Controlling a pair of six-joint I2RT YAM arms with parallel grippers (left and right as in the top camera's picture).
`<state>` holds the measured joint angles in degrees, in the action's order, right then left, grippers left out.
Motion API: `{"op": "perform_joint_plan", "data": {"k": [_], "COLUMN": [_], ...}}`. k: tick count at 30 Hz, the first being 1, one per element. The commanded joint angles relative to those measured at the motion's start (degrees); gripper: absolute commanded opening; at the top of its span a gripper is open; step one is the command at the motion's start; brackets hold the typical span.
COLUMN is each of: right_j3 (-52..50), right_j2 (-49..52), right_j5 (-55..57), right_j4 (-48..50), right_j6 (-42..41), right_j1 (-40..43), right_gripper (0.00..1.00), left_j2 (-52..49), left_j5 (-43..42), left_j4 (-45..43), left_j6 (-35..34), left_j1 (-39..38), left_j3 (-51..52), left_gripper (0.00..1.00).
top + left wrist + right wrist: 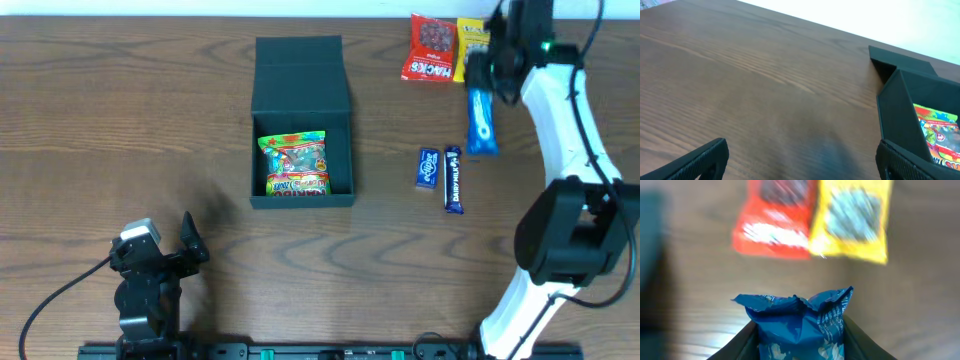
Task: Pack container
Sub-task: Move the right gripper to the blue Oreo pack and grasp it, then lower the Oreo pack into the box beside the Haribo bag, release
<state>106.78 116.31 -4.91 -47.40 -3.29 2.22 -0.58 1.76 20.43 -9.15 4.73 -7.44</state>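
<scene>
**Blue packet in grip; teal box partly packed**

Box (300,70): teal cardboard, lid laid open toward the far edge, set mid-worktop (120,120). One bright sweet packet (295,163) is lodged in it.

Right end effector (800,341): closed narrow on the blue packet (482,125) at the far right, well apart from the box.

Left end effector (801,150): spread wide and empty, at the front left.

Handling, as judged: the packet is best lifted clear, carried level over the open box, and laid on or beside the sweet packet, clear of the rim.

Views: the whole layout is given by the overhead alone, including the red packet (431,48), yellow packet (468,40) and two small dark bars (428,168) (454,180). The crimped packet end pinched between the fingers is shown only by the right wrist. The box wall is seen from low down only by the left wrist.
</scene>
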Motion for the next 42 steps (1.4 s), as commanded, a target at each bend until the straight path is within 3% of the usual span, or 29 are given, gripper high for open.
{"op": "perform_joint_plan", "data": {"k": [1, 5, 9, 15, 23, 25, 26, 28, 40, 42], "right_j3": [5.0, 4.6, 3.1, 2.6, 2.6, 2.6, 2.6, 2.6, 2.9, 3.2], "right_j2": [-0.6, -0.2, 1.2, 5.9, 7.7, 7.7, 7.7, 7.7, 7.3, 6.7], "right_j5": [-8.9, -10.3, -10.1, -6.2, 3.1, 3.2, 3.3, 3.6, 9.2, 14.3], "right_j4": [-0.8, -0.1, -0.4, -2.9, -7.0, -7.5, -7.7, -7.5, -7.2, -7.3], "right_j6": [-7.5, -17.2, -21.7, -24.4, -27.2, -28.0, -28.0, -28.5, -29.0, -29.0], "right_j1": [-5.3, -12.7, -20.6, -28.9, -33.1, -33.5, -33.6, -33.7, -32.0, -30.9], "right_gripper": [0.31, 0.33, 0.32, 0.26, 0.24, 0.33, 0.50, 0.61, 0.64, 0.70], "left_j2": [0.3, 0.3, 0.3, 0.3, 0.3, 0.3, 0.3, 0.3, 0.3, 0.3], "left_j5": [0.5, 0.5, 0.5, 0.5, 0.5, 0.5, 0.5, 0.5, 0.5, 0.5], "left_j4": [0.4, 0.4, 0.4, 0.4, 0.4, 0.4, 0.4, 0.4, 0.4, 0.4], "left_j6": [0.6, 0.6, 0.6, 0.6, 0.6, 0.6, 0.6, 0.6, 0.6, 0.6], "left_j1": [0.1, 0.1, 0.1, 0.1, 0.1, 0.1, 0.1, 0.1, 0.1, 0.1], "left_j3": [1.2, 1.2, 1.2, 1.2, 1.2, 1.2, 1.2, 1.2, 1.2, 1.2], "left_gripper": [0.95, 0.95, 0.95, 0.95, 0.95, 0.95, 0.95, 0.95, 0.95, 0.95]}}
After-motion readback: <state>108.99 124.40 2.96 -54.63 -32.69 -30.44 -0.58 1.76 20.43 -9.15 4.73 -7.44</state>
